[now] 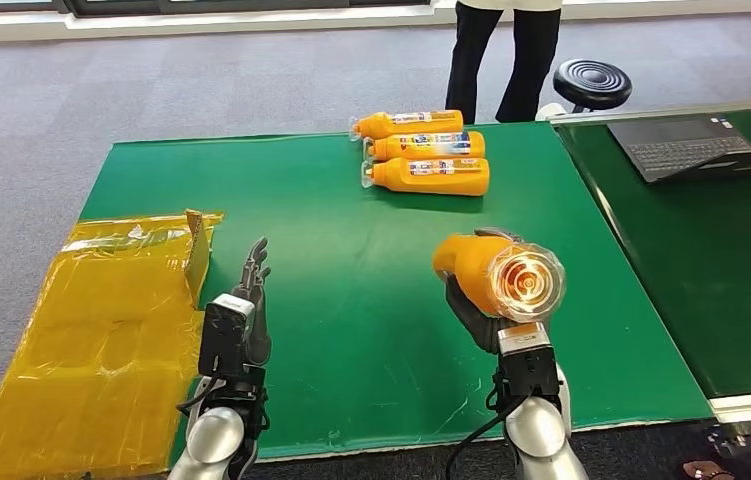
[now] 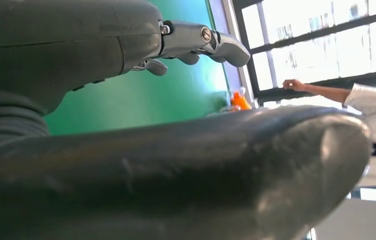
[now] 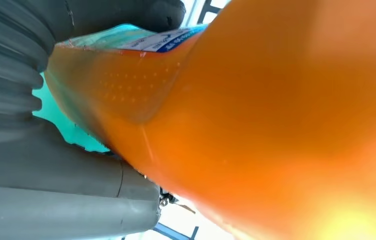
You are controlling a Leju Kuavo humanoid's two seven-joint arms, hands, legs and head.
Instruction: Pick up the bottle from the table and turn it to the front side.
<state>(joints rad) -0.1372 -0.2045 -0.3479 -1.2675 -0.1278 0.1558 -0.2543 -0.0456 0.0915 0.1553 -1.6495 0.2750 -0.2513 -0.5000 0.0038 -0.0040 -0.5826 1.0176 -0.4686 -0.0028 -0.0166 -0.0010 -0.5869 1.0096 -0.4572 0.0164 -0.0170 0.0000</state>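
An orange bottle [image 1: 496, 272] is lifted above the green table [image 1: 351, 290], its clear round cap turned toward me. My right hand [image 1: 481, 315] grips it from below and behind. Up close in the right wrist view the bottle [image 3: 276, 125] shows its orange body and a strip of its label beside the grey thumb. My left hand [image 1: 248, 300] hovers over the table's left part with fingers stretched out and nothing in it; the left wrist view shows its fingers [image 2: 201, 40] apart over the green surface.
Three more orange bottles [image 1: 429, 160] lie side by side at the table's far edge. A yellow plastic sheet [image 1: 101, 330] covers the left end. A person [image 1: 506, 50] stands behind the table by a black stool [image 1: 592, 82]. A laptop [image 1: 686, 145] sits on the right-hand table.
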